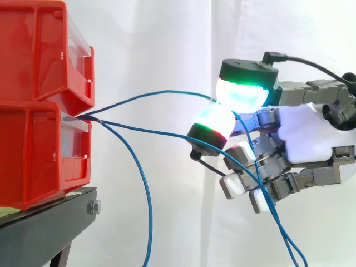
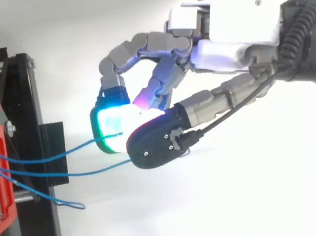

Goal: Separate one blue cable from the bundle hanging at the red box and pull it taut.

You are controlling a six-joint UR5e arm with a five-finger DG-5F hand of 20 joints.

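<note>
Hand is seen to the right of the red box, closed in a pinch: one blue cable is held between two glowing pads. The red box is stacked on a black stand, and the bundle is seen to leave it at the slot between the upper and lower bin. From that slot the pinched cable is carried away from the box in a shallow arc, so it is judged separated but not yet taut. The slack is best taken up by a straight, steady draw away from the red box, with the pinch kept firm so that the thin cable is not let slip. A second cable is run from the box across the front of the lower pad and on past it and may be dragged along. A third cable is hung down near the box, apart from the hand.
</note>
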